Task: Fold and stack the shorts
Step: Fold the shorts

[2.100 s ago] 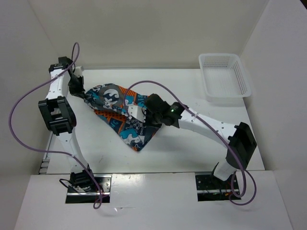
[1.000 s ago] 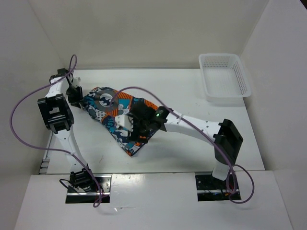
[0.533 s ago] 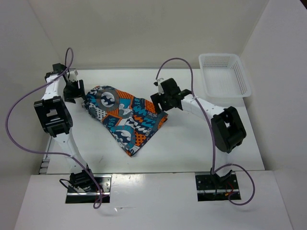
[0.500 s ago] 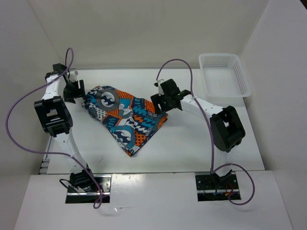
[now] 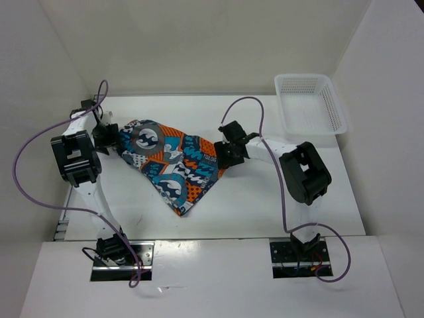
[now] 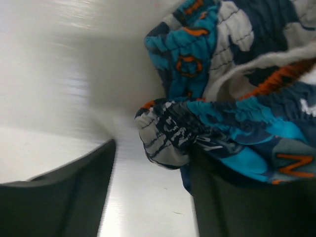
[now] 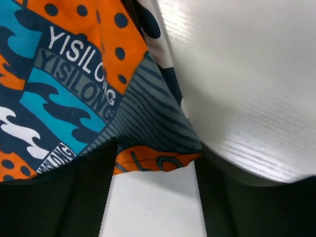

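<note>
The shorts (image 5: 173, 161), in a teal, orange, white and dark grey patchwork print, lie in a rough folded triangle on the white table, grey circle emblem (image 5: 144, 138) up near the left end. My left gripper (image 5: 110, 136) sits at their left end. In the left wrist view it (image 6: 153, 148) is open, with a bunched corner of the shorts (image 6: 168, 136) lying between the fingertips. My right gripper (image 5: 226, 156) is at their right edge. In the right wrist view it (image 7: 155, 148) is open too, and the orange hem (image 7: 153, 163) lies in the gap.
A white mesh basket (image 5: 310, 78) stands at the back right corner of the table (image 5: 265, 199). White walls close in the back and both sides. Purple cables loop over both arms.
The right gripper came off the shorts, swung back and right, then dropped to their right edge. The left gripper opened and slid in to the left corner. The shorts lie flatter.
</note>
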Motion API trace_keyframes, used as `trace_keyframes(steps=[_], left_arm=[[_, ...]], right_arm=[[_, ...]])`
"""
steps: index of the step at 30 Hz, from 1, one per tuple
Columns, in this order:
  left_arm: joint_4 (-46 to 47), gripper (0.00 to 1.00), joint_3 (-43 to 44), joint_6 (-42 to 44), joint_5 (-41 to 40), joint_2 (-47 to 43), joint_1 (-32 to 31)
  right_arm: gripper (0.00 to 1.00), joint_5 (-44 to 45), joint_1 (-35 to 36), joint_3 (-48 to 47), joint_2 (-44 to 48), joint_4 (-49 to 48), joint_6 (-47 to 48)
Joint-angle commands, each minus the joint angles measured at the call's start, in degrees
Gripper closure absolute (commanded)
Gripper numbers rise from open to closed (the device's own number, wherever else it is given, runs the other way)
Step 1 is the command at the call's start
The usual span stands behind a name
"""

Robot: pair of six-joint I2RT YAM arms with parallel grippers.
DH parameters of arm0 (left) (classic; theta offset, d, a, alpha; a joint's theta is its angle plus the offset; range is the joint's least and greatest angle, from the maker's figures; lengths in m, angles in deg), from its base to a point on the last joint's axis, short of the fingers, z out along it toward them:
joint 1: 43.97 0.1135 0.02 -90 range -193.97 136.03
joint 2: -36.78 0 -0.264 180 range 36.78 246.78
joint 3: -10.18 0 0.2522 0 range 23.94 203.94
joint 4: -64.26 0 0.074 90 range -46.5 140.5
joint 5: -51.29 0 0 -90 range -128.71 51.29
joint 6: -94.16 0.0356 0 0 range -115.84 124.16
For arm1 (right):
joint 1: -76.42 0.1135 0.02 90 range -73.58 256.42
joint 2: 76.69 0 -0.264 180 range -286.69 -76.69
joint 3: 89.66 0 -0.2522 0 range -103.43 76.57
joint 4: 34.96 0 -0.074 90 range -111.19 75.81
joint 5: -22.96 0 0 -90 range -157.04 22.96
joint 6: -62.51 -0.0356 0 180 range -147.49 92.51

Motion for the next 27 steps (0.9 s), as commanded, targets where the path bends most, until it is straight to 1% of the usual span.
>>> trace_keyframes(steps=[1,2,3,4,6,7,9,10,11,13,14,15,16,17,18,19,20,21,23,24,26,27], left_arm=[[1.45,0.38,-1.93,0.25,-1.38,1.75,0.01],[1.45,0.44,-1.94,0.25,-0.6,1.76,0.01],[1.45,0.49,-3.24,0.25,-0.59,1.76,0.01],[1.45,0.59,-3.78,0.25,0.1,1.76,0.01],[1.45,0.67,-5.09,0.25,0.63,0.53,0.01],[1.45,0.69,-6.49,0.25,0.64,0.53,0.01],[1.97,0.7,-7.99,0.25,1.17,-1.04,0.01],[1.98,0.7,-8.7,0.25,1.77,-1.05,0.01],[1.98,0.7,-10.1,0.25,3.17,-2.01,0.01],[1.2,0.7,-11.51,0.25,5.72,-3.95,-0.52],[0.41,0.67,-12.12,0.25,8.61,-5.26,-0.52],[0.4,0.61,-13.7,0.25,9.85,-6.05,-1.74],[0.4,0.58,-14.67,0.25,10.91,-6.85,-2.45],[-0.12,0.55,-15.64,0.25,11.88,-8.07,-3.15],[-0.13,0.53,-16.6,0.25,13.63,-8.61,-3.85],[-0.83,0.51,-18.27,0.25,14.6,-8.61,-5.17],[-1.7,0.47,-19.15,0.25,15.57,-9.39,-5.18],[-2.23,0.47,-19.77,0.25,17.67,-10.1,-5.88],[-3.29,0.44,-21.87,0.25,19.61,-11.5,-5.88],[-4.25,0.43,-22.58,0.25,20.23,-12.03,-5.88],[-5.57,0.41,-24.69,0.25,20.24,-13.7,-5.36],[-5.58,0.4,-25.31,0.25,20.24,-14.23,-5.36]], right_arm=[[0.44,1.28,-0.31,-1.24,-3.55,-0.51,-3.0],[0.5,1.29,-0.91,-2.46,-4.69,-1.04,-3.01],[0.58,1.29,-0.92,-3.17,-5.22,-1.04,-3.01],[0.76,2.51,-1.44,-3.87,-5.75,-1.04,-3.01],[0.93,3.83,-2.06,-6.42,-7.33,-1.57,-2.48],[1.0,5.14,-2.85,-7.47,-7.86,-1.57,-1.87],[1.0,7.25,-3.72,-11.34,-9.79,-2.1,-1.17],[1.0,8.22,-4.25,-13.09,-10.67,-2.62,0.67],[1.0,10.49,-5.39,-17.46,-11.72,-3.32,1.73],[1.0,14.19,-6.63,-22.66,-15.76,-4.11,5.75],[1.0,17.69,-7.94,-28.61,-17.26,-4.9,7.26],[1.0,19.38,-8.47,-31.62,-20.4,-4.91,10.24],[0.9,20.7,-8.48,-37.4,-21.91,-5.43,11.57],[0.52,21.76,-9.26,-40.07,-23.06,-5.44,12.63],[0.37,21.77,-9.27,-42.27,-23.85,-4.83,13.51],[0.27,21.77,-9.79,-45.6,-23.86,-4.3,13.52],[0.21,21.24,-9.8,-46.41,-23.86,-3.68,13.52],[0.17,18.54,-9.8,-46.42,-22.64,-2.55,13.0],[0.17,15.37,-9.8,-45.03,-17.99,-0.79,10.46],[0.17,11.35,-9.8,-41.45,-13.8,1.05,9.48],[0.17,6.76,-10.32,-35.9,-8.95,2.91,6.16],[0.17,2.47,-10.32,-28.91,-6.57,3.61,5.18]])
